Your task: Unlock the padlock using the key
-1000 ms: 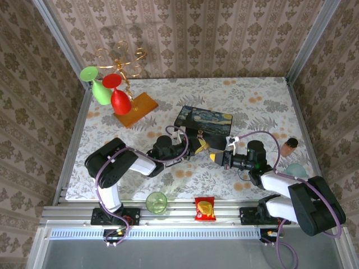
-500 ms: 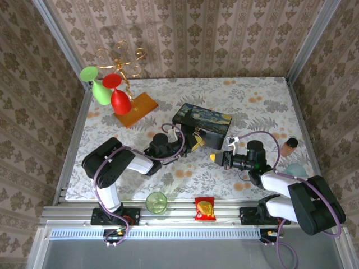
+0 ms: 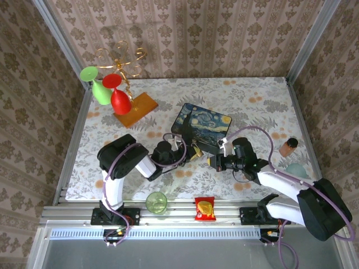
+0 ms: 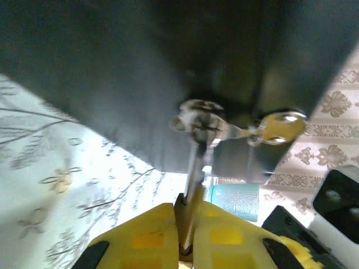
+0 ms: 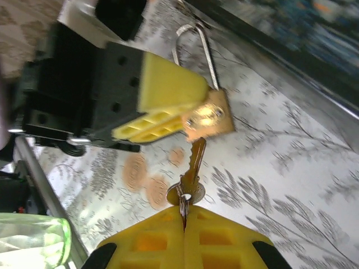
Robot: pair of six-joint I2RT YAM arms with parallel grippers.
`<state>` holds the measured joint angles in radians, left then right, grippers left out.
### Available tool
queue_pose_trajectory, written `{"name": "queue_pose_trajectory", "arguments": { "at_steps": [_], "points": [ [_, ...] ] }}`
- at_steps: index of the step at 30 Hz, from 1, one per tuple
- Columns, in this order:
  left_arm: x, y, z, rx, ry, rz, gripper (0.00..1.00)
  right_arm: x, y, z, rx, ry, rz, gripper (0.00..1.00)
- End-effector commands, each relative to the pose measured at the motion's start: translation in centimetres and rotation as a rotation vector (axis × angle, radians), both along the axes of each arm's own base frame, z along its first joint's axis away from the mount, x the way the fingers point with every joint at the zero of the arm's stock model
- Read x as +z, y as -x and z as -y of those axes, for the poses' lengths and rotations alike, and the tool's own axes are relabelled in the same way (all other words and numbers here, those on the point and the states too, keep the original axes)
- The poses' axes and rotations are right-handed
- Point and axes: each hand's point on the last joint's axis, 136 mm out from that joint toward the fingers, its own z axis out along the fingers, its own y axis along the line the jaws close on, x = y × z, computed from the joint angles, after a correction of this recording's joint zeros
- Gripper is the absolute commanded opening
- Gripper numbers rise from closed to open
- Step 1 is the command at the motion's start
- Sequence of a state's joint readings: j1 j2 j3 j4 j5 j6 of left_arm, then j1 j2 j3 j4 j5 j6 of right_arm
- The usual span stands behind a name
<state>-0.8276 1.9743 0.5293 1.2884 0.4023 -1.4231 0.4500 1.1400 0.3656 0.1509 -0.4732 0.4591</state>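
The brass padlock (image 5: 208, 117) hangs beside the painted box (image 3: 203, 124), its silvery shackle (image 5: 196, 45) looping up toward the box. My left gripper (image 4: 188, 235) is shut on the padlock body, and from it the shackle (image 4: 193, 162) rises to the box's metal clasp (image 4: 202, 120). The left gripper's yellow finger (image 5: 168, 89) presses against the padlock's side. My right gripper (image 5: 184, 216) is shut on the ring of the key (image 5: 190, 171). The key's tip points at the bottom of the padlock and looks to be touching it. From above, both grippers (image 3: 190, 151) (image 3: 212, 161) meet in front of the box.
A wooden stand with red and green wine glasses (image 3: 115, 95) is at the back left. A green cup (image 3: 156, 202) and a red snack packet (image 3: 205, 208) sit on the front rail. A brown item (image 3: 289, 147) and a teal bowl (image 3: 294, 168) lie at the right.
The box has tipped so that its painted lid now faces up. My left gripper shifted with the padlock, and my right gripper moved down a little with the key.
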Motion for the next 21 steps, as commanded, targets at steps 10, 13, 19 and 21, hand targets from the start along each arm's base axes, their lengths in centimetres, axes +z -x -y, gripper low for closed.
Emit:
{"name": "queue_pose_trajectory", "arguments": {
  "at_steps": [10,13,19,21],
  "points": [
    [-1.7,0.2,-4.0,0.162,-0.182,0.078,0.46,0.5,1.0,0.1,0.034,0.051,-0.004,0.00],
    [-0.7,0.4,-5.3,0.189,-0.232,0.126,0.58,2.2,2.0,-1.1,0.122,0.010,0.057,0.00],
    [4.6,1.9,-5.6,0.128,-0.423,0.340,0.62,4.2,3.4,-2.7,0.233,0.037,0.158,0.00],
    [7.5,2.6,-4.9,0.078,-0.421,0.428,0.62,4.7,3.9,-3.3,0.269,0.044,0.199,0.00]
  ]
}}
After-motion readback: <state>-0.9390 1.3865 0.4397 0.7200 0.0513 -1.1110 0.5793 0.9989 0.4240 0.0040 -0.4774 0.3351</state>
